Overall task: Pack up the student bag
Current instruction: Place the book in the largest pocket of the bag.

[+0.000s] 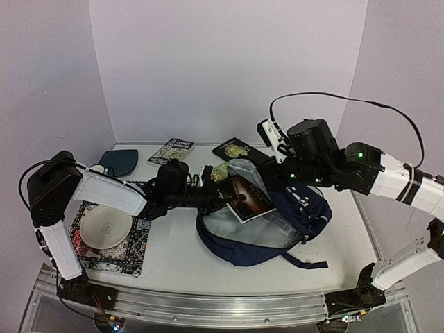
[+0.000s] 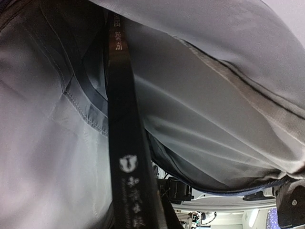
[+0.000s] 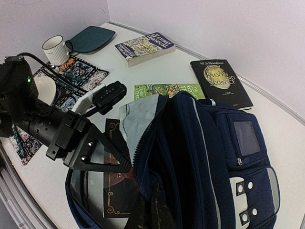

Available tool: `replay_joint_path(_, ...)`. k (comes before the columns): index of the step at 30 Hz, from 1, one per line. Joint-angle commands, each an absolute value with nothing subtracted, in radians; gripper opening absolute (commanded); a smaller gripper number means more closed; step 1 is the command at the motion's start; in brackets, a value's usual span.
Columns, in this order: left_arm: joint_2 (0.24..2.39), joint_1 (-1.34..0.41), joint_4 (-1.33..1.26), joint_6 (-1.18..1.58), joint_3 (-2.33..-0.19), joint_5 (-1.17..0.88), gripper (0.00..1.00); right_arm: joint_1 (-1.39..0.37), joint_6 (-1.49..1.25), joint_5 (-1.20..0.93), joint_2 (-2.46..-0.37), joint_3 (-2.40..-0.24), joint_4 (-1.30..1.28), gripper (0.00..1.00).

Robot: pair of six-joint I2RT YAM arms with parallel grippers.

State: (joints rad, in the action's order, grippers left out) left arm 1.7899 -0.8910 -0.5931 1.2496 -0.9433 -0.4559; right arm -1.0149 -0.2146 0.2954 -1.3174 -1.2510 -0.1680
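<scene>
- The student bag (image 1: pixel 316 211) lies on its side just right of centre in the overhead view, mouth gaping toward the lower left and pale grey lining (image 2: pixel 214 119) showing.
- The left hand (image 1: pixel 223 197) reaches in from the left of the frame, clamped tight on a dark book (image 1: pixel 251 200) with a reddish-brown cover.
- The book's far end is already past the bag's rim. The left wrist view shows its black spine with white lettering, and lining all around it.
- The right hand (image 3: pixel 155 210) comes in from the right of the frame, fingers pressed together on the bag's upper edge. It holds that edge up off the surface (image 1: pixel 173 257).
- Toward the top of the overhead frame, behind the bag, a green book (image 3: pixel 167 90) lies just beside the rim. A black paperback (image 3: pixel 221 81) and a striped paperback (image 3: pixel 145 47) lie further back.
- At the left of the frame, a white dish (image 1: pixel 104 225) sits on a patterned mat (image 1: pixel 135 246).
- A teal pouch (image 3: pixel 90 38) lies beyond the mat, with a white mug (image 3: pixel 55 47) just beside it.
</scene>
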Motion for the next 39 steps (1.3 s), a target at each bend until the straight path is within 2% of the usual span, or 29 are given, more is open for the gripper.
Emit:
replay_joint_path(1,1.839,-0.911,-0.773,1.255,-1.035,-0.419,0.0,-1.019,-0.238,0.291,-1.248,-1.249,-0.014,0.0)
replay_joint_path(10,2.081,-0.988,-0.785,1.272,-1.2,-0.332,0.02,-1.019,-0.28,0.321,-1.216,-1.157,-0.042,0.0)
replay_joint_path(13,2.111,-1.02,-0.779,1.242,-1.213,-0.28,0.11,-1.019,-0.288,0.371,-1.195,-1.126,-0.076,0.0)
replay_joint_path(17,2.109,-1.033,-0.758,1.216,-1.163,-0.241,0.31,-1.02,-0.291,0.439,-1.167,-1.095,-0.143,0.0)
replay_joint_path(22,2.017,-1.046,-0.68,1.1,-1.089,-0.18,0.56,-1.019,-0.294,0.478,-1.122,-1.058,-0.211,0.0)
replay_joint_path(26,1.909,-1.064,-0.59,0.974,-1.022,-0.107,0.69,-1.02,-0.304,0.515,-1.085,-1.041,-0.293,0.0)
replay_joint_path(33,1.674,-1.068,-0.379,0.802,-0.892,0.038,0.78,-1.02,-0.329,0.514,-1.048,-1.002,-0.421,0.0)
replay_joint_path(39,1.539,-1.066,-0.143,0.652,-0.909,0.058,0.85,-1.019,-0.362,0.521,-1.041,-0.937,-0.441,0.0)
